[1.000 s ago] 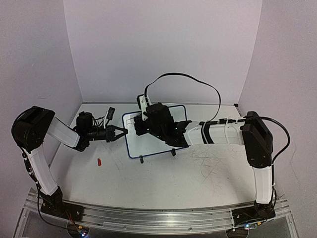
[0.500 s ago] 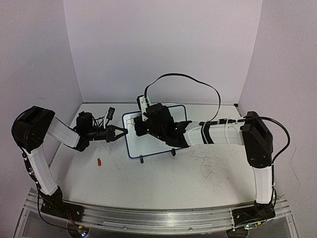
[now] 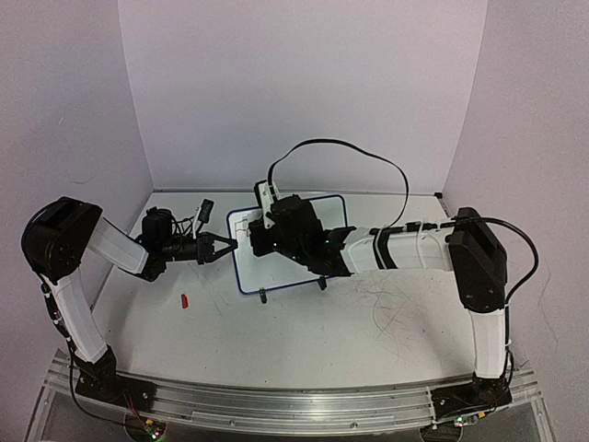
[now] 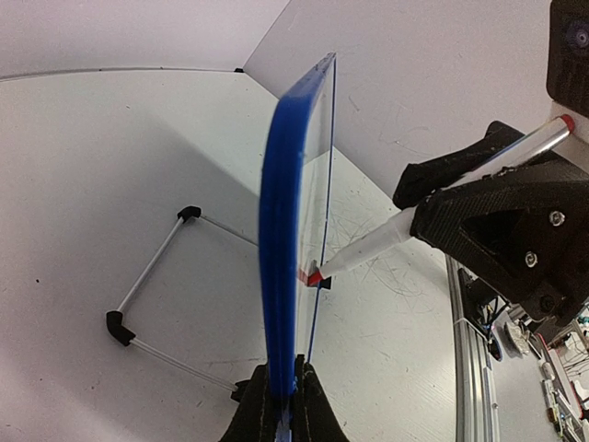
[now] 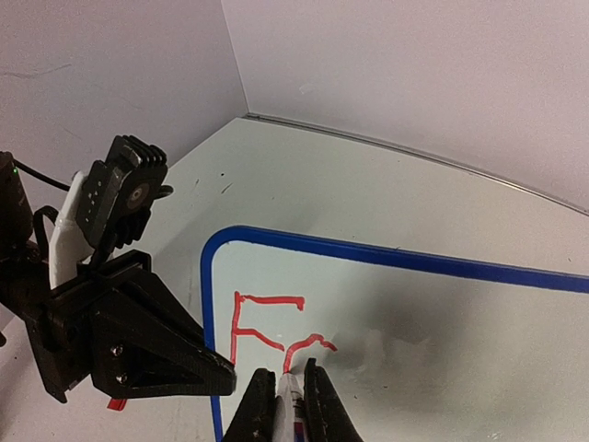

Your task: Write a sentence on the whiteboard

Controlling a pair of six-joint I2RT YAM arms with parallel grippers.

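Observation:
The whiteboard (image 3: pixel 260 273) stands tilted on its feet at the table's middle; it has a white face and a blue frame. My left gripper (image 3: pixel 231 246) is shut on the board's left edge, which shows edge-on in the left wrist view (image 4: pixel 280 230) between its fingers (image 4: pixel 313 410). My right gripper (image 3: pixel 265 238) is shut on a white marker (image 5: pixel 292 402) with its red tip (image 4: pixel 315 274) on the board's face (image 5: pixel 433 304). The sentence (image 5: pixel 267 324) is a red "F" plus the start of a second letter. My right arm hides most of the board in the top view.
A small red marker cap (image 3: pixel 184 300) lies on the table left of the board. The board's wire stand (image 4: pixel 152 276) reaches out behind it. A black cable (image 3: pixel 350 147) loops above my right wrist. Walls close in at the back and both sides.
My right gripper with the marker has shifted slightly down the board. My left gripper and the board have not moved.

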